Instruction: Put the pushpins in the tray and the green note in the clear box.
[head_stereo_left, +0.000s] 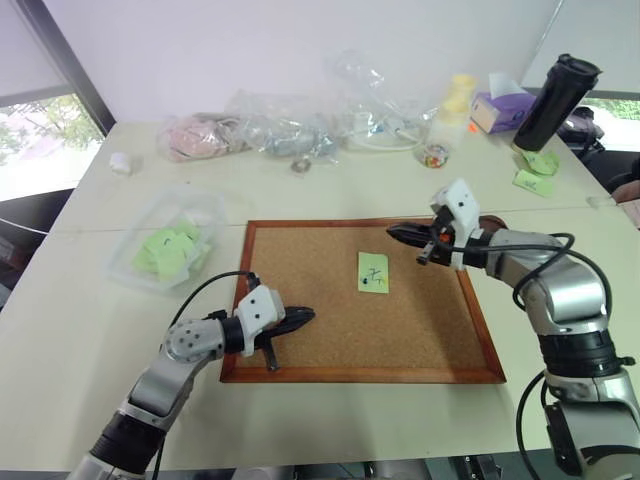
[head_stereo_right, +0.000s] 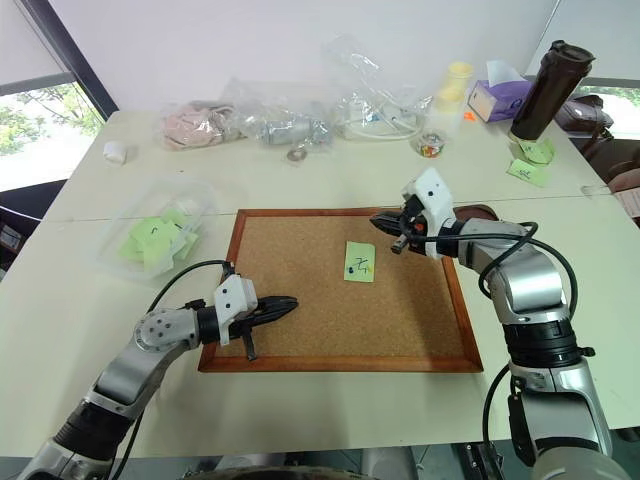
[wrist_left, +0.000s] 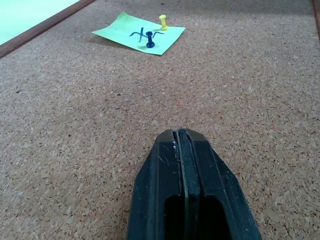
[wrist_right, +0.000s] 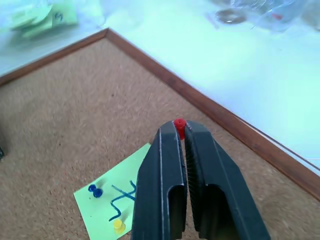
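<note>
My right gripper (head_stereo_left: 392, 232) hovers over the cork board's (head_stereo_left: 330, 335) far right part, shut on a red pushpin (wrist_right: 179, 126) pinched at its fingertips. The green note (head_stereo_left: 372, 272) lies flat mid-board with a dark blue pushpin (wrist_left: 150, 40) and a yellow one (wrist_left: 163, 21) stuck in it. Behind my right wrist the dark brown tray (head_stereo_right: 482, 212) is partly hidden. The clear box (head_stereo_left: 170, 240) with lime slips sits left of the board. My left gripper (head_stereo_left: 308, 315) is shut and empty, low over the board's near left corner.
Clear plastic bags (head_stereo_left: 290, 125) lie along the table's back. A small clear cup of coloured bits (head_stereo_left: 436, 155), a purple tissue box (head_stereo_left: 500, 108), a black bottle (head_stereo_left: 555, 100) and loose green slips (head_stereo_left: 535, 172) stand at the back right.
</note>
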